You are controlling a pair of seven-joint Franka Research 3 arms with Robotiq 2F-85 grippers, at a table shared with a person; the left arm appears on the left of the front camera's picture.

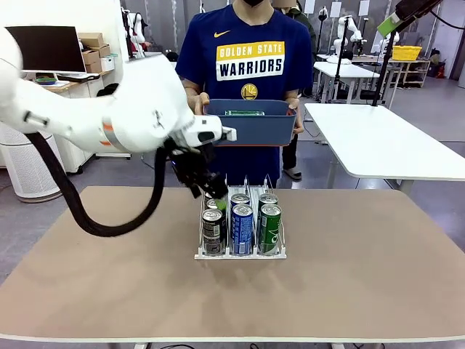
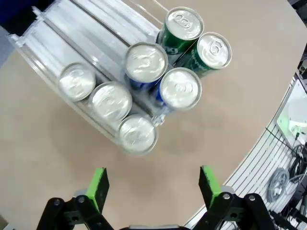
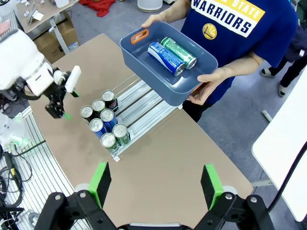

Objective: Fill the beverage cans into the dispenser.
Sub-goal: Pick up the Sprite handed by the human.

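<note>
Currently: left gripper, fingers spread, empty, hangs over table beside black cans in left lane of dispenser; right gripper likewise spread. Descend off-centre and you could topple them.

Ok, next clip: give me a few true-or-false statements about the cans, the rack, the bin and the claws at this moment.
1. Seven beverage cans stand in the dispenser. True.
2. The bin that the person holds is empty. False: a blue can and a green can lie in it.
3. The left claw grips a black can. False: it is open and holds nothing, over the table beside the dispenser.
4. The lane of black cans holds three. True.
5. The right claw is shut. False: it is open and empty, high above the table.
</note>
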